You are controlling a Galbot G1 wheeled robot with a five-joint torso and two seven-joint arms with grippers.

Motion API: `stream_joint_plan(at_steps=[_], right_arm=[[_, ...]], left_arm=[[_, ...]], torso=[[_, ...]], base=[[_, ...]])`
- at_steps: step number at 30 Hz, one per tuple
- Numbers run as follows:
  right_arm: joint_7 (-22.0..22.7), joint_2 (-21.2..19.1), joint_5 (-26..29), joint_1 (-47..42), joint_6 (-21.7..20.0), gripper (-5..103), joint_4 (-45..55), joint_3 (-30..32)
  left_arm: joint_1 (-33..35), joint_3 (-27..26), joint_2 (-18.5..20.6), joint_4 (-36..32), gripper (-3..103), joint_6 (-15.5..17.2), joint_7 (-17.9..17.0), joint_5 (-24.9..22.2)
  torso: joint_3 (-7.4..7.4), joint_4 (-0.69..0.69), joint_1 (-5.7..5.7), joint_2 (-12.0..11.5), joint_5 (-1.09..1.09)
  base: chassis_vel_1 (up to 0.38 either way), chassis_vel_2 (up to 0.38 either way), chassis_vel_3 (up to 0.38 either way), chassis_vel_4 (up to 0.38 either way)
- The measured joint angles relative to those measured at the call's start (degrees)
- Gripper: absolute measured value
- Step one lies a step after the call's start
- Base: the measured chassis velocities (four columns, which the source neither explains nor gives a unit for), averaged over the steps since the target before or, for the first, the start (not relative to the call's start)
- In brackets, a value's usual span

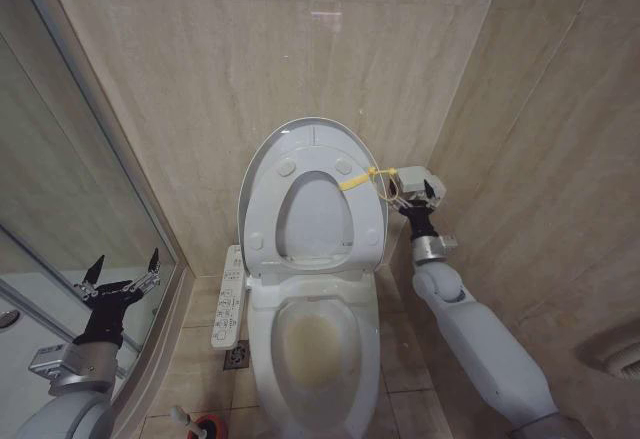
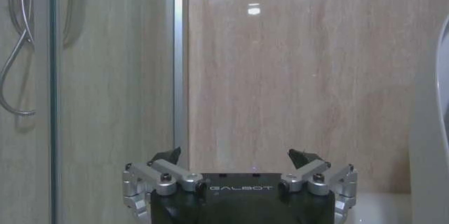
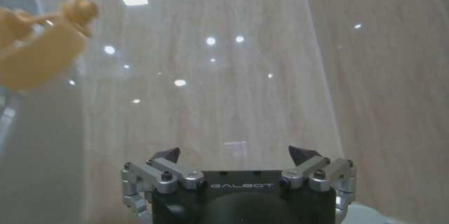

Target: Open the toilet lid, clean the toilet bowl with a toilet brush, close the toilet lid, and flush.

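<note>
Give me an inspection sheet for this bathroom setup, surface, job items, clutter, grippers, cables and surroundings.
Surface: beige tiled floor, with a square drain beside the toilet.
Job's things: toilet lid raised upright against the wall, yellow loop at its edge; toilet bowl open, brownish-yellow staining inside; toilet brush standing in its red holder on the floor, untouched.
Clutter: nothing seen.
Grippers: right gripper open, beside the yellow loop, holding nothing; left gripper open, empty, raised near the glass shower door.
Cables: shower hose behind the glass.
Surroundings: beige walls; control panel on the toilet's side.
</note>
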Motion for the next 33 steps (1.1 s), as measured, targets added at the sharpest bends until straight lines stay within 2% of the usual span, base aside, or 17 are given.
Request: stream_joint_plan(at_steps=[4,8,15,23,33], right_arm=[[0.0,-0.6,1.1,-0.8,-0.4,100,2.6,-0.8],[-0.2,-2.5,3.2,-2.1,-0.4,100,5.8,-1.5],[-1.0,-5.2,4.4,-4.9,-0.1,100,9.7,-1.7],[-1.5,-6.6,4.3,-11.2,0.2,100,14.8,0.8],[-2.1,-10.2,4.0,-22.3,1.1,100,26.8,6.6]], left_arm=[[-0.3,0.0,0.0,0.5,100,0.0,0.0,0.0],[-0.8,0.5,-0.1,1.2,100,0.0,-0.1,0.0],[-1.5,1.8,-0.5,1.8,100,0.0,-0.1,0.2],[-1.9,2.0,-0.5,1.9,100,0.0,-0.2,0.2],[-1.5,2.5,-1.0,1.4,100,0.1,-0.3,0.4]], torso=[[0.00,0.00,-0.01,0.0,0.00],[0.00,-0.05,-0.01,0.0,0.00],[-0.01,-0.02,-0.01,0.0,0.00],[-0.01,-0.01,-0.01,0.0,0.01],[-0.01,0.06,-0.02,0.0,0.01]], base=[[0.000,0.000,0.000,0.000],[0.000,0.000,0.000,0.000],[0.000,0.000,0.000,0.000],[0.000,0.000,0.000,0.000],[0.000,0.000,0.000,0.000]])
